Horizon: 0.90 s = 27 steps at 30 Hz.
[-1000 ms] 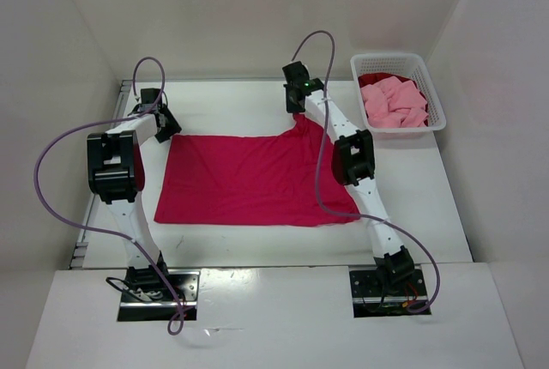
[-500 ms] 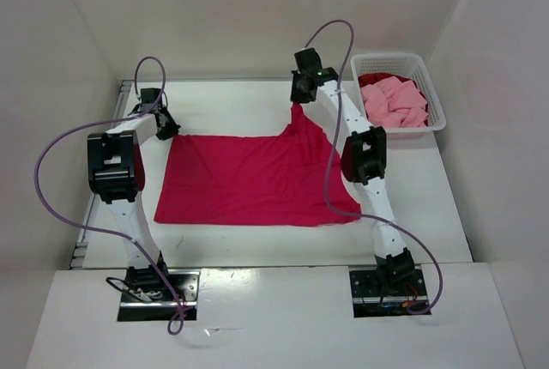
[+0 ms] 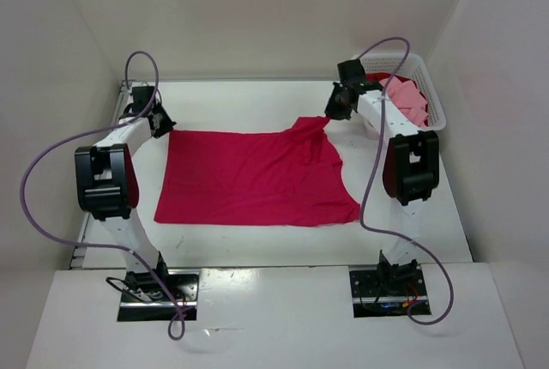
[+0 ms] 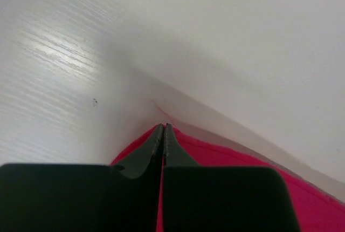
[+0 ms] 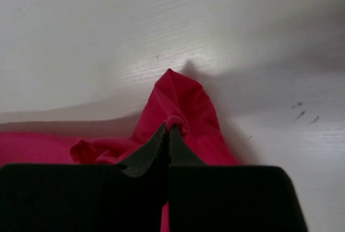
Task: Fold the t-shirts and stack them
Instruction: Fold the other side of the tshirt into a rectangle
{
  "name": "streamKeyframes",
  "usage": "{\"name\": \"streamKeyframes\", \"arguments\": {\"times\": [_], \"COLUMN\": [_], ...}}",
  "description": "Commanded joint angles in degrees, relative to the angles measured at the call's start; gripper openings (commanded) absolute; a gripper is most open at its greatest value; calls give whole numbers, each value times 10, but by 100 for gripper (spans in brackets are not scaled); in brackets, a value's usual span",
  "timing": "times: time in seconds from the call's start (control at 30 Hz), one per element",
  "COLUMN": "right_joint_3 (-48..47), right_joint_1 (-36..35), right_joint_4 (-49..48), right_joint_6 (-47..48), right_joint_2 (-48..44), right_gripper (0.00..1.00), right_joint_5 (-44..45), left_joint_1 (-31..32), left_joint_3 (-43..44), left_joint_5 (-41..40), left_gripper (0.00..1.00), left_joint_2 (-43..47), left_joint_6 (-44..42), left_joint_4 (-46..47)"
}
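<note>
The crimson t-shirt (image 3: 253,176) lies spread flat on the tabletop (image 3: 249,103), between my two arms. The left pincer (image 4: 163,128) is clenched at the shirt's far-left corner, apparently with only a sliver of hem in it. The right pincer (image 5: 168,127) is clenched on a bunched peak of cloth at the far-right corner, lifting it off the surface. The light pink shirt (image 3: 413,105) sits in the white basket (image 3: 439,118), just beside my right arm.

My worries:
- the left pinch looks thin, so it could slip free as I raise it;
- the right bunch is uneven, so the fold may come out skewed;
- the two corners sit at different heights, which could drag the shirt sideways;
- the right arm or its cable could nudge the basket.
</note>
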State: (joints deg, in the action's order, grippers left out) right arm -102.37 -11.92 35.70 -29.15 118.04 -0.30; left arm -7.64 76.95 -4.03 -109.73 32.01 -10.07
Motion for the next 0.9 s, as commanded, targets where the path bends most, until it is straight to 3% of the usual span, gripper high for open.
{"name": "streamKeyframes", "arguments": {"times": [0.0,0.33,0.53,0.87], "right_joint_3": [78,327,470,591], "right_joint_1": [2,2,2,-27], "right_joint_4": [-42,-47,-33,1], "right_joint_6": [-27,-75,-108,-201], "right_joint_2": [-92,-305,-419,-538], "right_gripper": [2,2,3,5], "right_joint_5": [-8,-37,-62,-81], "left_joint_1": [1,-10,-24,-24], "left_joint_3": [-23,-164,-191,-237], "left_joint_5": [11,10,-4,-23], "left_gripper": [0,0,0,0], "left_joint_2": [79,248,260,297], "left_joint_6": [10,10,5,23], "left_joint_4": [31,19,19,-34]}}
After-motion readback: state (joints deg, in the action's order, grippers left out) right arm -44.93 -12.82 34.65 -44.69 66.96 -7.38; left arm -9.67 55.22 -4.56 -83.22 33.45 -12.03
